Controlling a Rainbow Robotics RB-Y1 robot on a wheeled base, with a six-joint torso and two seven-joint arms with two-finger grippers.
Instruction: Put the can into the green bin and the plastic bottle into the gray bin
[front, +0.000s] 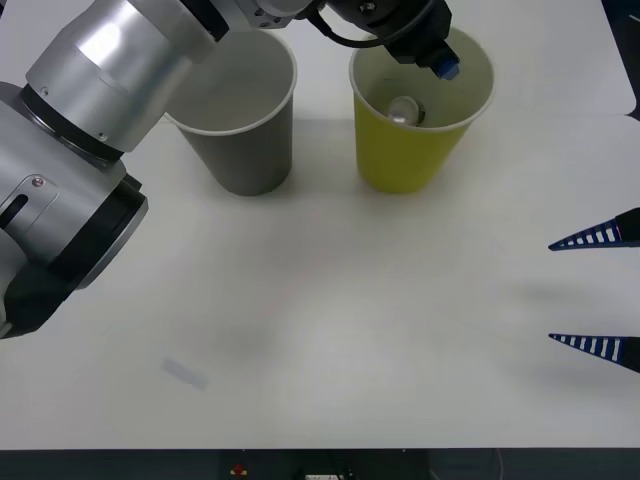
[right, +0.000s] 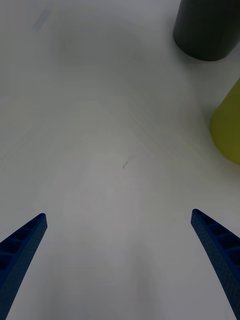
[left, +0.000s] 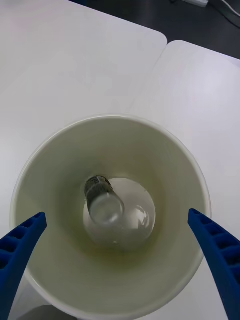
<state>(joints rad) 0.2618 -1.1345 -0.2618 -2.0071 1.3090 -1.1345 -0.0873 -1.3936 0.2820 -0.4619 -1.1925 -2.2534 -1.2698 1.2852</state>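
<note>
Broadly, the white worktop (front: 330, 330) carries two paper cups side by side at its far edge: the gray bin (front: 243, 120) and the green bin (front: 415, 120). Over the green bin hangs the left gripper (left: 117, 260), its blue fingers (left: 22, 245) spread wide, straddling the cup's mouth and holding nothing. Below them the can (left: 103, 200) lies at the bottom of that cup, leaning, well apart from either finger. Right gripper (front: 600, 290) waits at the worktop's right side, fingers wide too.

silver arm (front: 110, 60), blk joints, blue (ribbed) fingers (front: 590, 237)
</note>
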